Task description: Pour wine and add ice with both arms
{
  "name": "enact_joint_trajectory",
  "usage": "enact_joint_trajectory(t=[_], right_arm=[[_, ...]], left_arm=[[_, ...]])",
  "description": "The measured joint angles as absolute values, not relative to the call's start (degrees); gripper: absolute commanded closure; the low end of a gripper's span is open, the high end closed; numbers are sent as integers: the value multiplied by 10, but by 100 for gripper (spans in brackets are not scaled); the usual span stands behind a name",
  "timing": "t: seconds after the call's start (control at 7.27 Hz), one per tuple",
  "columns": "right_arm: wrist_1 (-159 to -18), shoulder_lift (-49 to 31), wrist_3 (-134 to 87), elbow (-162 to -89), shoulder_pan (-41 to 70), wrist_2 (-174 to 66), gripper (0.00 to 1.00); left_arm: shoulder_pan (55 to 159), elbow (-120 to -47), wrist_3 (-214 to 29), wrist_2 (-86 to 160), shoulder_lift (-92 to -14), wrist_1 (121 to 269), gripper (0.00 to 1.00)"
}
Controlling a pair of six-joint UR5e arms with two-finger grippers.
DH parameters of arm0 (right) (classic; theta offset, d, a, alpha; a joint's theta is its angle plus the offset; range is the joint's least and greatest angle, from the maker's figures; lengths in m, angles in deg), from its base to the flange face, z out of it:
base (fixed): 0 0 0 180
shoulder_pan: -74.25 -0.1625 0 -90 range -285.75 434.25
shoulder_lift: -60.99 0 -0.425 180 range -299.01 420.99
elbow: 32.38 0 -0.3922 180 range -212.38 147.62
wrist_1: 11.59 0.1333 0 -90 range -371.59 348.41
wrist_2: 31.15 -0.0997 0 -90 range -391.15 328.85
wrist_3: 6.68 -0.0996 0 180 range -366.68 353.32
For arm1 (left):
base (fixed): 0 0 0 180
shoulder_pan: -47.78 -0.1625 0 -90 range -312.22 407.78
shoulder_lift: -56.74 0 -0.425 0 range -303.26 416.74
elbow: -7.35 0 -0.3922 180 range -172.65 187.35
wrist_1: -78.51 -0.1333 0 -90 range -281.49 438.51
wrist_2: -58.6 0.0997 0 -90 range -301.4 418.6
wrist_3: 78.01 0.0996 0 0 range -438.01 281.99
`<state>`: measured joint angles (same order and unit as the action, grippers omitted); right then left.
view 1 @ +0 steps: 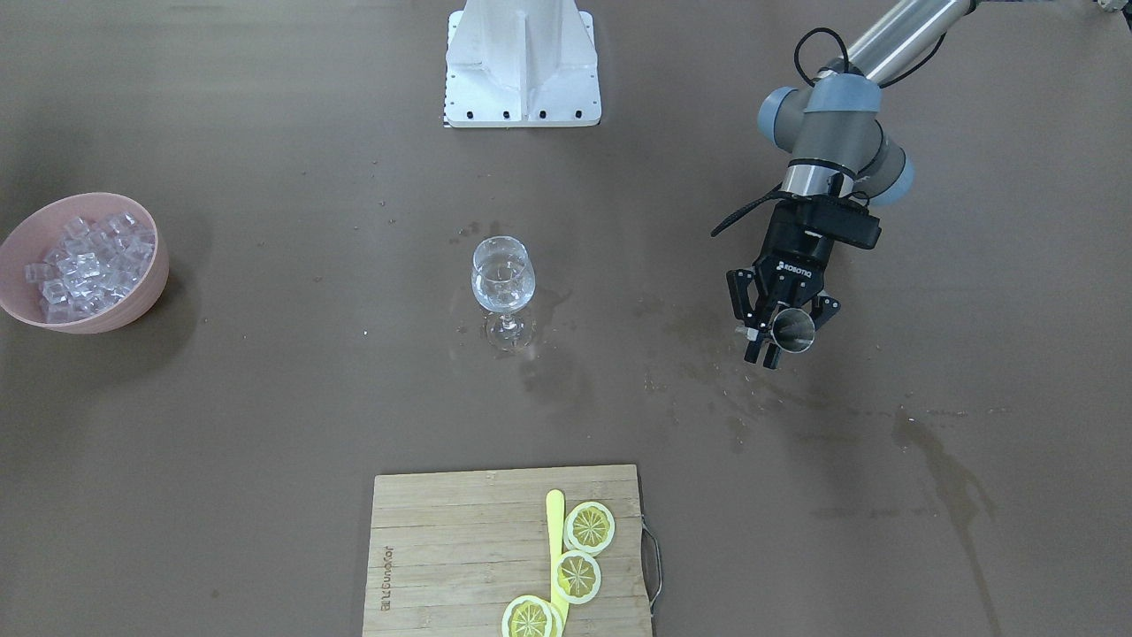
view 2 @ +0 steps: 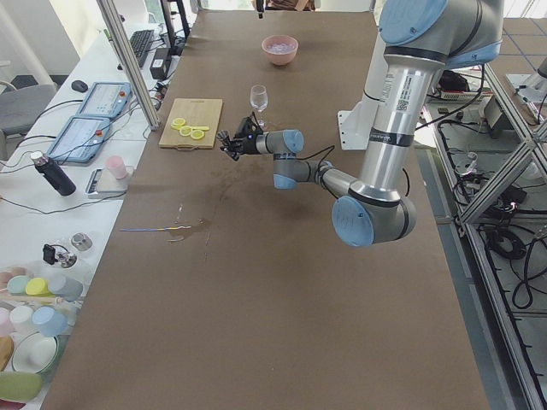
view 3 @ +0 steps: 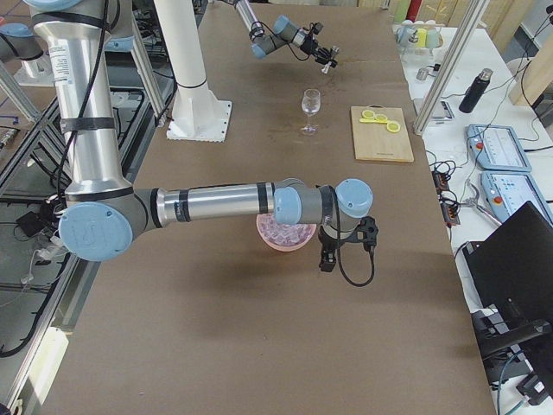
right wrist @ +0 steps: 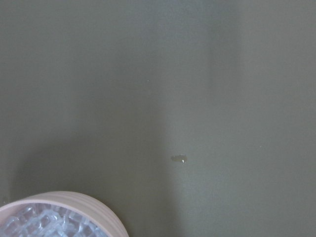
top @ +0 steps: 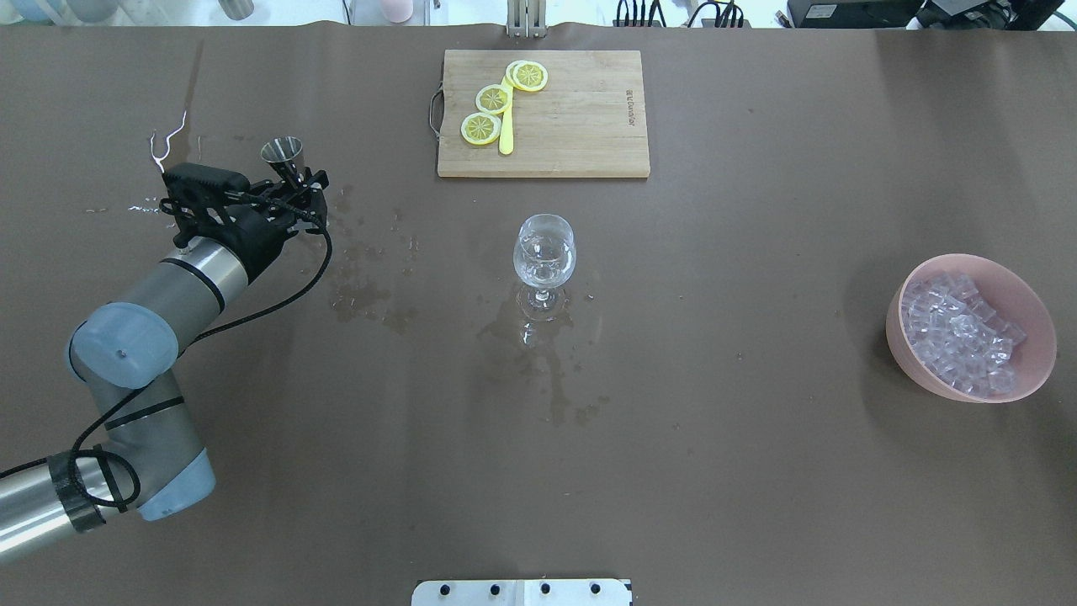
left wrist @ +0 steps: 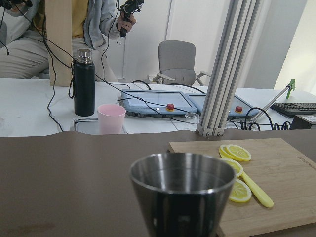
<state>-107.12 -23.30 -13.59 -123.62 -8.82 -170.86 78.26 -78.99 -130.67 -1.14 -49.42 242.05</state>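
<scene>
A small metal cup is being pinched by the left gripper above the wet spots on the table, well apart from the wine glass; a little clear wine is being held in that glass, in the middle of the table; the ice is being held in a heap in the pink bowl; the right gripper is being hung just beside that bowl, and its fingers are spread; lemon slices are being carried on the wooden board.
</scene>
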Motion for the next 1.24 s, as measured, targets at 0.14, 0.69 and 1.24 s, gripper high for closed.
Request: enact_joint_trajectory(t=[0.14,0.69,1.24], right_arm=[[-1071,-233,-138,-1236,-88,-1709,0],[-1070,-232,-157,-1236,-86,-1710,0],[-1069,-232,-158,-1236,-85,-1710,0]], left_arm=[[767,-783,-1307,17,-496,2419,100],[732,-745,-1306,110,-514,2404,100],[725,-733,-1342,137,-523,2368,100]])
